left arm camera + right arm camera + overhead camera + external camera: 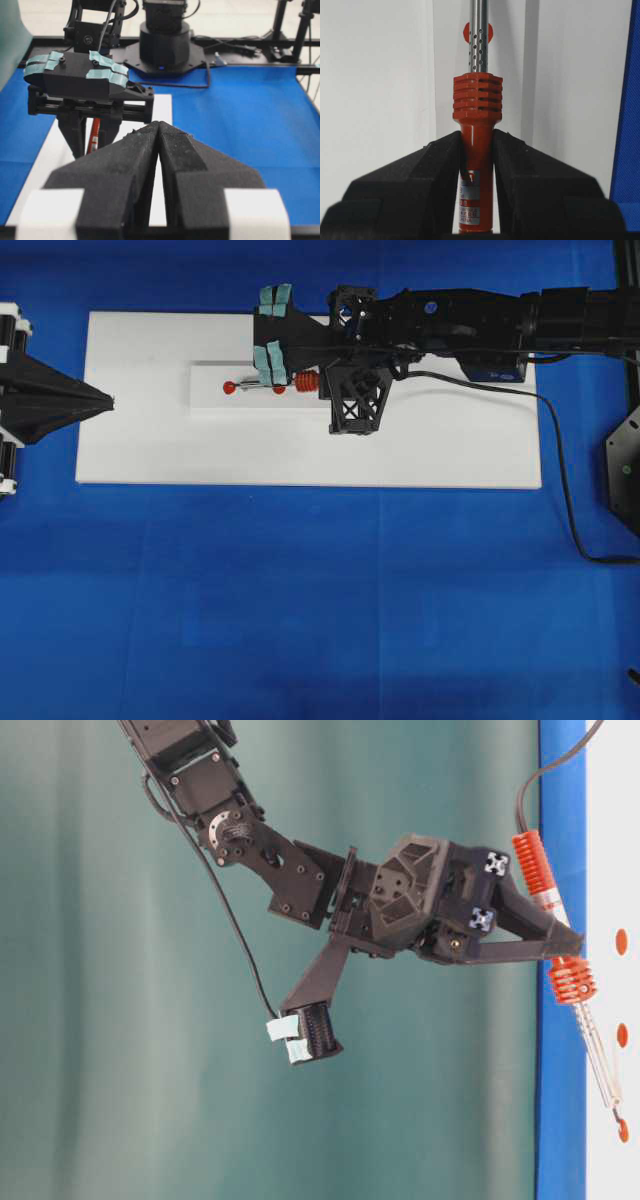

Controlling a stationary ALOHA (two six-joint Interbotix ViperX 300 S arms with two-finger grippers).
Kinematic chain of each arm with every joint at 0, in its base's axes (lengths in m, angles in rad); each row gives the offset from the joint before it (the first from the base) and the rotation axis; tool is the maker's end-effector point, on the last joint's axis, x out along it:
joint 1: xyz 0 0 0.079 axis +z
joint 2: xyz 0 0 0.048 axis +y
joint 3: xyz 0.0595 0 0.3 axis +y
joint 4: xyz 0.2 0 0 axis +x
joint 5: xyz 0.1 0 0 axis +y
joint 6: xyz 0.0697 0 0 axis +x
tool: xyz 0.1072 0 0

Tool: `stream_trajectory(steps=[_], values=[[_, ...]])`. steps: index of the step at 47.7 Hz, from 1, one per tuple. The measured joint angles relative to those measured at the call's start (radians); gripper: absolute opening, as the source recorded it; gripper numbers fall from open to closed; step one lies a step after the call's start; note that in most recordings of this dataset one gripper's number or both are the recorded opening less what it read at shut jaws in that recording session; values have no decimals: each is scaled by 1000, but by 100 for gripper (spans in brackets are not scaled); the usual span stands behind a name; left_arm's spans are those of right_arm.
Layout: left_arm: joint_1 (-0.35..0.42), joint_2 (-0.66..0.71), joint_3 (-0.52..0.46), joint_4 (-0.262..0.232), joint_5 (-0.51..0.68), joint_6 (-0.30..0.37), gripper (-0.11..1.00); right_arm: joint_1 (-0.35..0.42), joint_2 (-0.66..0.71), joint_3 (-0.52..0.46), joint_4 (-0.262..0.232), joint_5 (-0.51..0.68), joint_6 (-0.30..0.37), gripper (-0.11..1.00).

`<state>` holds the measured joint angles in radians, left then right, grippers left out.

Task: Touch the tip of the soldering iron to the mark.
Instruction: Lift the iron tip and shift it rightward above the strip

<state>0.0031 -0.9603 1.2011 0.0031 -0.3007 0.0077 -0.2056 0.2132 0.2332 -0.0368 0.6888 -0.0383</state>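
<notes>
**A:** The right gripper (477,150) is clamping its black jaws on the red-orange handle of the soldering iron (476,165), one finger pressing each side, just behind the ribbed collar.

**B:** And from overhead the right arm is reaching in across the white board (450,450), holding the iron (290,384) out over the smaller raised white slab (215,400) lying on that board.

**A:** The silver shaft is pointing toward the left of that view, running over one red dot (279,390) and ending at a second red dot (229,387) at the far end.

**B:** In the table-level view the tip is sitting right at the red mark (623,1129). Whether it is actually touching, I cannot tell.

**A:** The black cord (560,470) is trailing off the handle, curving away over the board and onto the blue cloth (300,620).

**B:** Over on the other side, the left gripper (108,400) is sitting at the board's left edge, well apart from the iron, its jaws pressed together with nothing between them.

**A:** Its own camera is showing those two dark fingers (135,160) meeting at a point, facing the right arm across the board.
</notes>
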Motion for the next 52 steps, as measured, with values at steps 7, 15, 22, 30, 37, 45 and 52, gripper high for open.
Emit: stream_trajectory(steps=[7,15,22,30,37,45,52], values=[[0,0,2,0,0,0,2,0,-29,-6,-8,26,5,7],[0,0,0,0,0,0,2,0,-86,-25,-21,78,6,7],[0,-3,0,0,0,0,2,0,-130,-43,-32,114,5,7],[0,-3,0,0,0,0,2,0,-160,-55,-38,130,3,7],[0,-3,0,-2,0,0,2,-2,-158,-55,-38,132,3,7],[0,-3,0,0,0,2,2,0,-161,-52,-40,133,6,7],[0,-3,0,-2,0,2,2,0,-192,-6,-40,137,12,7]])
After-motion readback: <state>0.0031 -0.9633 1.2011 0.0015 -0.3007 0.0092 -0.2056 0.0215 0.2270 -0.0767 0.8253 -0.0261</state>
